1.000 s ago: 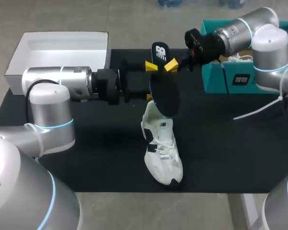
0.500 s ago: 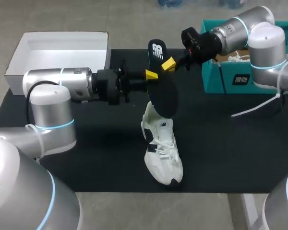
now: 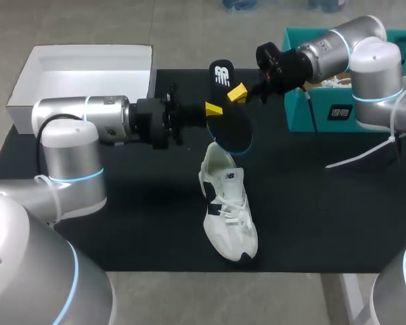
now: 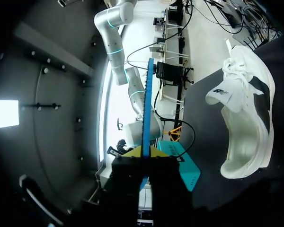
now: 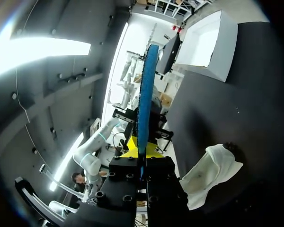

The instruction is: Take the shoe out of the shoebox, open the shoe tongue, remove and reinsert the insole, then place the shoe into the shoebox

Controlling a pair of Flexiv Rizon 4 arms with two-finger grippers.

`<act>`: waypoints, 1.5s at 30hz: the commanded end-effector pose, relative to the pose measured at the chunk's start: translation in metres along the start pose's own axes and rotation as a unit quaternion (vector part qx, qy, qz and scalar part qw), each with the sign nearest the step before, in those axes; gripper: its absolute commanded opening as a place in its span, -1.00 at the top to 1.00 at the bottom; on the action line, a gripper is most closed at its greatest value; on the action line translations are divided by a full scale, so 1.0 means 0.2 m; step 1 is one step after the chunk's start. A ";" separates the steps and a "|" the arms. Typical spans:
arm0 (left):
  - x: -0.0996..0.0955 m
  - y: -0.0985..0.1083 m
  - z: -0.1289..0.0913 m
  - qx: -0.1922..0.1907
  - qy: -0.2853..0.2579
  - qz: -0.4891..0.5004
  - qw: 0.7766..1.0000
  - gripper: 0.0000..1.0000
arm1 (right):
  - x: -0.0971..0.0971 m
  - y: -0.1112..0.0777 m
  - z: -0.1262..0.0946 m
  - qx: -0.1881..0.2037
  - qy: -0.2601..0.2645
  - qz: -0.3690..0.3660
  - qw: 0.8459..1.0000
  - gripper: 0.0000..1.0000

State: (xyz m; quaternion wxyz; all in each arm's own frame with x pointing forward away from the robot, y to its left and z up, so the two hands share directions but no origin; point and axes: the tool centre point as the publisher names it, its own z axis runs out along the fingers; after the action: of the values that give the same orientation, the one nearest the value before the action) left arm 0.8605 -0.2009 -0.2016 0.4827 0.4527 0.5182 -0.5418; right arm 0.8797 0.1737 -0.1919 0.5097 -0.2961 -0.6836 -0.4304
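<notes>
Progress stands at roughly the midpoint. The shoe (image 3: 229, 208) is out of the teal shoebox (image 3: 325, 114) and stands upright on the dark surface (image 3: 122, 223), near the middle and well apart from the box. In the left wrist view its tongue (image 4: 223, 92) stands folded out from the opening, so we judge the tongue step complete. The insole (image 3: 231, 128) is fully clear of the shoe and held in the air just above its heel end, heel part uppermost, between the two arms. The left jaws are pinching the insole from one side. The right jaws are pinching it from the other. Each wrist view shows the thin blue edge (image 4: 147, 104) (image 5: 144, 94) running straight up from between the yellow tips. Removal is therefore done. Outstanding items are feeding the insole back into the shoe, seating it flat, and returning the shoe to the shoebox. A white open box (image 3: 88, 51) sits at the far left of the surface, not in use.
</notes>
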 end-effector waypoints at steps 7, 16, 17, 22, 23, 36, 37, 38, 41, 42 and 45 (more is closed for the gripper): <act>0.01 0.03 -0.03 0.002 0.008 0.010 1.000 1.00 | 0.03 -0.04 -0.07 -0.028 -0.014 -0.010 0.999 -1.00; 0.07 0.07 -0.07 0.011 0.028 0.004 1.000 1.00 | 0.33 -0.12 -0.26 0.001 -0.115 -0.046 0.992 -1.00; 0.08 0.07 -0.07 0.012 0.029 0.002 0.999 1.00 | 0.36 -0.13 -0.28 0.009 -0.129 -0.047 0.990 -1.00; 0.09 0.07 -0.08 0.013 0.033 -0.003 0.999 1.00 | 0.54 -0.14 -0.32 0.047 -0.211 -0.075 0.973 -1.00; 0.09 0.07 -0.08 0.014 0.033 -0.003 0.999 1.00 | 0.56 -0.14 -0.32 0.059 -0.231 -0.075 0.968 -1.00; 0.10 0.04 -0.08 0.016 0.032 -0.008 0.999 1.00 | 0.72 -0.16 -0.32 0.133 -0.428 -0.085 0.890 -1.00; 0.10 0.03 -0.08 0.016 0.032 -0.007 0.999 1.00 | 0.72 -0.15 -0.31 0.135 -0.438 -0.087 0.885 -1.00; 0.10 0.03 -0.08 0.017 0.032 -0.007 0.999 1.00 | 0.72 -0.15 -0.30 0.140 -0.449 -0.088 0.878 -1.00; 0.10 0.01 -0.06 0.017 0.032 -0.006 0.999 1.00 | 0.72 -0.13 -0.28 0.150 -0.482 -0.089 0.859 -1.00; 0.10 0.01 -0.06 0.018 0.032 -0.006 0.999 1.00 | 0.72 -0.13 -0.27 0.150 -0.488 -0.097 0.854 -1.00; 0.10 0.00 -0.06 0.019 0.032 -0.005 0.999 1.00 | 0.72 -0.12 -0.25 0.140 -0.491 -0.128 0.850 -1.00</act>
State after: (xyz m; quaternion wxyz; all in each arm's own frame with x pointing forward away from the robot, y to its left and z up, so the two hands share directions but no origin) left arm 0.8602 -0.1902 -0.2215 0.4523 0.4773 0.5238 -0.5415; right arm 0.8417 0.1098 -0.0586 0.2059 -0.2819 -0.9102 -0.2228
